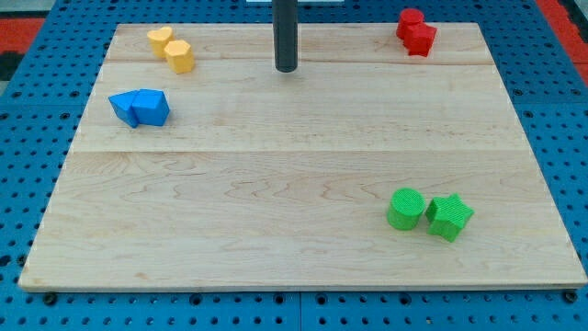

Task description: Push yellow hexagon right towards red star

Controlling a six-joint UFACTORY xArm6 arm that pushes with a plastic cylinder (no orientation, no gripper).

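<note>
Blue blocks (140, 108) left, below the yellow pieces, green pair (429, 213) lower right. Yellow hexagon (181, 56) upper left, beside yellow heart (161, 39); left of my tip (286, 69), apart. Red star (421, 39) far right. No gripper fitted.

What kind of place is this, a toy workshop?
Probably a robotics lab bench: a wooden board lies on a blue perforated table, a dark rod ending in my tip stands above it, right of the yellow hexagon.

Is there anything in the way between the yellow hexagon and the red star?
Only my tip. It sits on the board roughly on the line between the yellow hexagon at the view's left and the red star at the view's right. No other block lies between them.
</note>
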